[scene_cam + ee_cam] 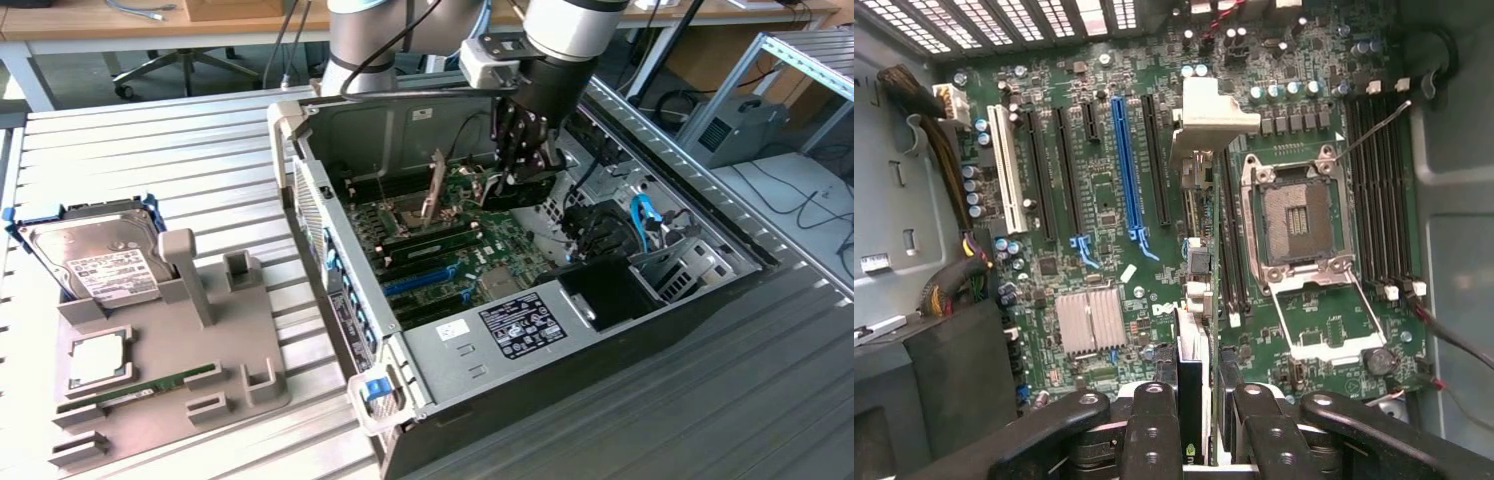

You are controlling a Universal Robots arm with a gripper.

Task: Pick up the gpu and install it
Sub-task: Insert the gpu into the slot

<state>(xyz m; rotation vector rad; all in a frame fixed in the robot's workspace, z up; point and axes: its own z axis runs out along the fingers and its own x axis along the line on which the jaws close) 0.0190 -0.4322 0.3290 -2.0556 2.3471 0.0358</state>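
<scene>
Claw (531, 165) hangs inside the open case (441, 350), above the motherboard (467, 250), its fingers (1154, 430) closed on the gpu (1191, 330), held edge-on between them.

Judgement: the step in hand is seating the card. To do it well, the card's lower edge should line up along one slot (1122, 165) before any downward push, the bracket end should face the case's rear wall, and pressure should go straight down, not at a tilt.

The wrist view gives the card's edge against the slots and the CPU socket (1294, 215); which slot it is over cannot be told. The exterior view gives the tabletop (160, 150), with a fixture (174, 340) near its left edge carrying a hard drive (94, 255).
</scene>
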